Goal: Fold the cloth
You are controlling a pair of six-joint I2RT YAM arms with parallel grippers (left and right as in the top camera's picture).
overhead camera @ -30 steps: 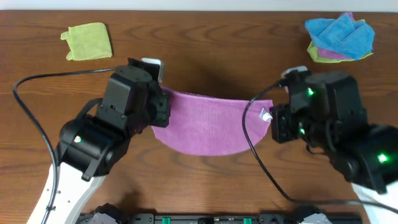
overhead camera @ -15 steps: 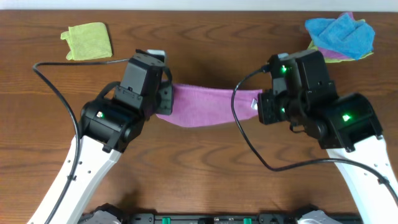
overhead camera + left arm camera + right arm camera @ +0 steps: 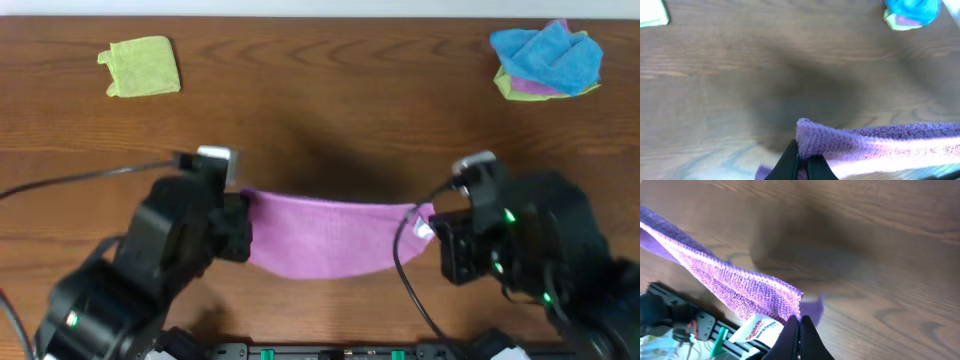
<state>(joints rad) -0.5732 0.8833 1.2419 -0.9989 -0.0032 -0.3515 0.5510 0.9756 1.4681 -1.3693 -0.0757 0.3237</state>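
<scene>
The mauve cloth (image 3: 325, 232) hangs in the air between my two grippers, above the wooden table, sagging in the middle. My left gripper (image 3: 240, 215) is shut on its left corner; the left wrist view shows the pinched corner (image 3: 812, 137) at my fingertips (image 3: 802, 160). My right gripper (image 3: 438, 222) is shut on the right corner, where the white tag (image 3: 424, 229) hangs. The right wrist view shows the cloth (image 3: 725, 275) running up-left from my closed fingers (image 3: 800, 325), with the tag (image 3: 760, 327) beside them.
A folded lime-green cloth (image 3: 141, 66) lies at the far left of the table. A heap of bright blue cloths (image 3: 548, 52) on green and purple ones sits at the far right, also in the left wrist view (image 3: 912, 11). Black cables trail from both arms.
Both arms have pulled back toward the table's near edge, carrying the cloth with them. The cloth hangs lower and shows more of its face than half a second ago.
</scene>
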